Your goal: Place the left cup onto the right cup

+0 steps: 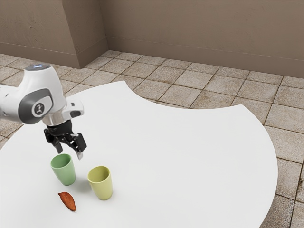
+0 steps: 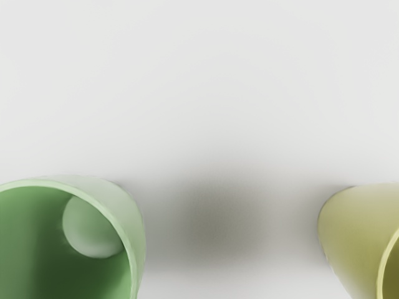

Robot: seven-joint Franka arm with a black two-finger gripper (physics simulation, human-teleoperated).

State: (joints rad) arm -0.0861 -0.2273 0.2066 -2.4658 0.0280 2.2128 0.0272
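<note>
Cups stand upright and mouth up on the white table [image 1: 190, 156], two of them, near its front edge. The green cup [image 1: 63, 169] is the one toward the exterior view's left, and the yellow-green cup [image 1: 100, 183] stands to its right and a little nearer the camera. They are close together but apart, with a strip of bare tabletop between them. Nothing is stacked: each cup rests on the table on its own base.

The arm [image 1: 33, 97] comes in from the exterior view's left, white with a grey joint, and bends down toward the green cup. Its black gripper [image 1: 69, 152] hangs just above and slightly beyond that cup's rim, with the fingers pointing down. The fingers are spread, with nothing between them, and they touch neither cup. Whether the hand sits squarely over the cup's mouth or a little behind it is hard to judge from this angle.

In the wrist view the green cup [image 2: 68, 243] shows its open mouth and pale inner bottom, while the yellow-green cup [image 2: 358, 240] shows its outer wall and part of its rim. A soft grey shadow lies on the table [image 2: 199, 75] between them.

A small orange-brown piece [image 1: 67, 201] with pointed ends lies flat on the table, nearer the camera than the green cup and just to the left of the yellow-green one. Beyond the table are a tiled floor [image 1: 228, 85] and a brown wall [image 1: 199, 23].
</note>
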